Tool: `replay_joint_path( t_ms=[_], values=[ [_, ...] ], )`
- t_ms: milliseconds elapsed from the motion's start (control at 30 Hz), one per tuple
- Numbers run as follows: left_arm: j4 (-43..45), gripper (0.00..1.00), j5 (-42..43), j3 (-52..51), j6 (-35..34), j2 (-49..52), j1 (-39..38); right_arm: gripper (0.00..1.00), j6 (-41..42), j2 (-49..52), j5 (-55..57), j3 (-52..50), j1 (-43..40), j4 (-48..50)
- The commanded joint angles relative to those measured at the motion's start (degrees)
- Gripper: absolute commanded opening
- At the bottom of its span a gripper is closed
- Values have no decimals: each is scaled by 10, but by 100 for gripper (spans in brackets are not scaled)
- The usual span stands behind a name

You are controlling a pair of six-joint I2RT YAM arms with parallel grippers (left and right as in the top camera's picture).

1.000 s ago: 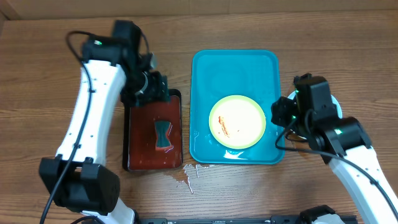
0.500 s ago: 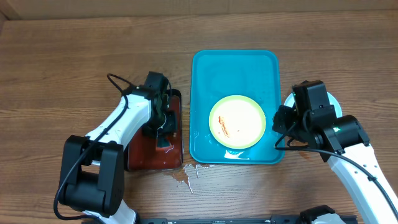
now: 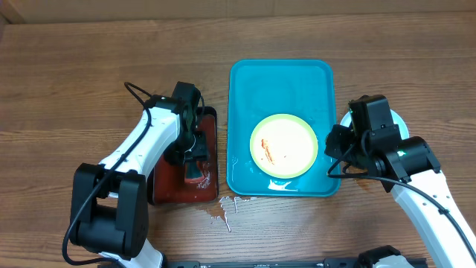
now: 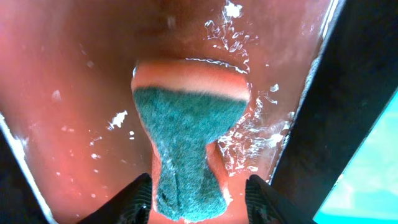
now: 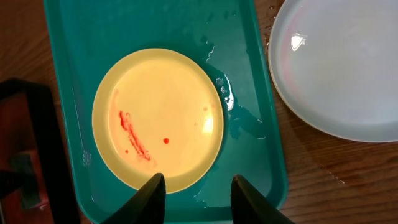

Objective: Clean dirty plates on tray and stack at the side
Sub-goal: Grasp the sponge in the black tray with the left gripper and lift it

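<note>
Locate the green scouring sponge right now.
Overhead, the green-topped hourglass sponge lies in the small black tray of reddish water, left of the turquoise plastic tray, straddled by the left gripper.

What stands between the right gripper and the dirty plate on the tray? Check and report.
Nothing visible. The right gripper hangs open to the right of the yellow-green rimmed plate, which lies alone in the tray amid some water. The pale plate sits outside the tray, off to the side.
</note>
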Motion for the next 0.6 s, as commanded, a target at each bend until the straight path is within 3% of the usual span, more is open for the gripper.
replay_joint_path(
  t_ms=[0,133,167,267,567],
  values=[
    [4,52,-39,2,6,-6,-3,39,-5,9,6,1,2,3],
    [66,52,-37,-50,4,-6,-6,39,-5,38,11,-2,2,4],
    [99,37,-21,-76,4,-6,-6,39,-5,60,27,-3,2,6],
    [115,5,-6,-94,4,-6,-6,39,-5,93,36,-3,2,21],
    [42,4,-15,-17,11,-8,10,41,-63,202,36,-3,1,80]
  ],
)
